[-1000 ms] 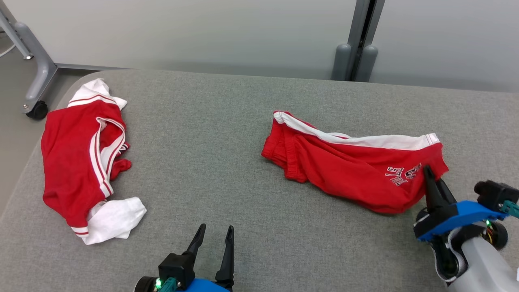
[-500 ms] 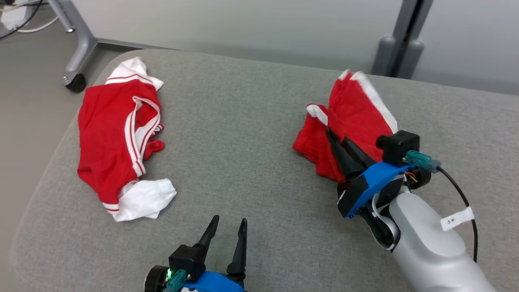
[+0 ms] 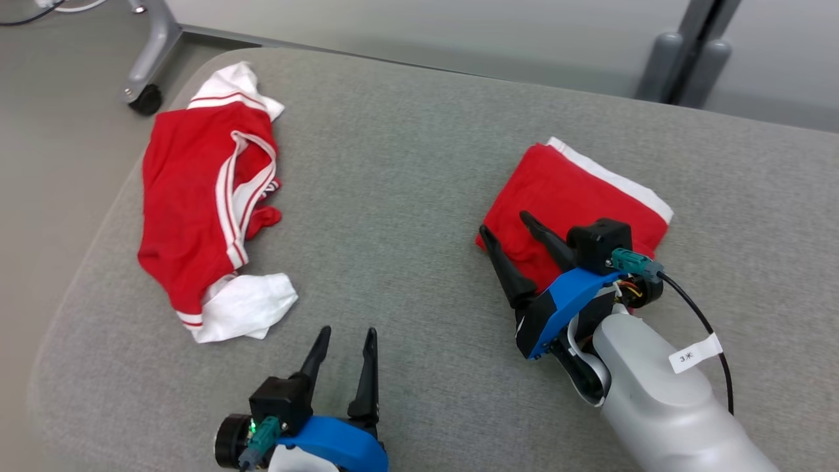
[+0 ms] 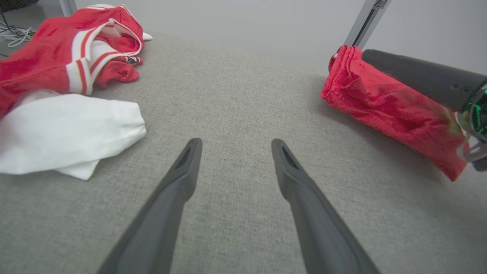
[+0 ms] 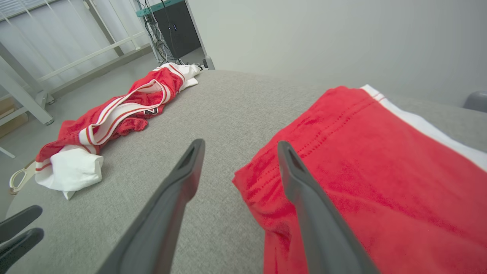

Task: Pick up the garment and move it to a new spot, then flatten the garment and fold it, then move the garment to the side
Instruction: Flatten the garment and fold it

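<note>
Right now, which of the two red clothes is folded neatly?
The red shorts on the right, by the right gripper: a flat rectangle with a white stripe along one edge. The red-and-white top on the left lies crumpled.

I see a crumpled red-and-white jersey [image 3: 196, 196] lying near the left edge of the grey padded table [image 3: 393, 151]. Beyond that corner, a castered frame leg [image 3: 154, 59] stands on the floor.
</note>
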Available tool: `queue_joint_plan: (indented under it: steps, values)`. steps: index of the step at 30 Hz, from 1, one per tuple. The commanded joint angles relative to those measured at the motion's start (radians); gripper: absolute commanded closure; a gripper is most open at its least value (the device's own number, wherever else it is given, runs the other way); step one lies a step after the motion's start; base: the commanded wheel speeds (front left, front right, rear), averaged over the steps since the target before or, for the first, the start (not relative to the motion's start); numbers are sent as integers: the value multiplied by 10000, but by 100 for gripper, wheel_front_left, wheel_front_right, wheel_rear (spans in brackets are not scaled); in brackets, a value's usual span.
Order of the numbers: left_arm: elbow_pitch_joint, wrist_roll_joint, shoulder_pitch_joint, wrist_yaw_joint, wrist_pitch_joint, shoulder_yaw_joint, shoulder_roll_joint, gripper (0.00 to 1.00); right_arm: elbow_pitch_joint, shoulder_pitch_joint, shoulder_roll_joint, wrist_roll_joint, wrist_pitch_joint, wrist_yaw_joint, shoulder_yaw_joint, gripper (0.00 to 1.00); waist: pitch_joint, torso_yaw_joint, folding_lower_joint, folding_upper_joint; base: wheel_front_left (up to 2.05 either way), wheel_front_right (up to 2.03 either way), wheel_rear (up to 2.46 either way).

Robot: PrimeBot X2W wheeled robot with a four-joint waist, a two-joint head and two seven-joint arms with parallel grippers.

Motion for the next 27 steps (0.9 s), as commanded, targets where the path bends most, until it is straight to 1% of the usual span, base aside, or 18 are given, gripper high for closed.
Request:
queue_joint_plan:
  steps: [1,2,5,8,13,14,18,20,24,27]
  values:
    - [-84,120,-198,35,-1,155,2,0,-156,103,-15,92,-68,1,-25,0,-169,-289,-2,0,0,0,0]
    - [-104,193,-253,26,-1,253,2,0,-287,161,-57,87,-78,1,-108,0,-211,-425,-2,0,0,0,0]
    - [-201,411,-446,35,-1,551,2,0,-1013,552,-266,-114,-81,1,-857,0,-363,-861,-2,0,0,0,0]
    - [-194,709,-585,43,1,866,5,0,-1655,1166,-409,-573,-85,1,-1973,0,-541,-1279,-2,0,0,0,0]
    - [46,1359,-585,17,-1,1493,7,0,-2241,2415,-339,-1489,-85,1,-3922,0,-923,-1900,-2,0,0,0,0]
    - [46,1359,-585,17,-1,1493,7,0,-2241,2415,-339,-1489,-85,1,-3922,0,-923,-1900,-2,0,0,0,0]
    - [167,1842,-187,63,-1,2042,4,0,-2515,3305,-114,-2153,-83,1,-4831,0,-1196,-2335,-2,0,0,0,0]
    - [204,2188,272,126,-1,2329,12,0,-2631,3903,5,-2488,-85,1,-5201,0,-1424,-2556,-2,0,0,0,0]
    - [121,2285,883,171,0,2547,7,0,-2655,4641,121,-2712,-85,1,-5382,0,-1720,-2709,-2,0,0,0,0]
    - [54,2345,1221,157,0,2547,7,0,-2663,5059,151,-2793,-85,1,-5304,0,-1875,-2762,-2,0,0,0,0]
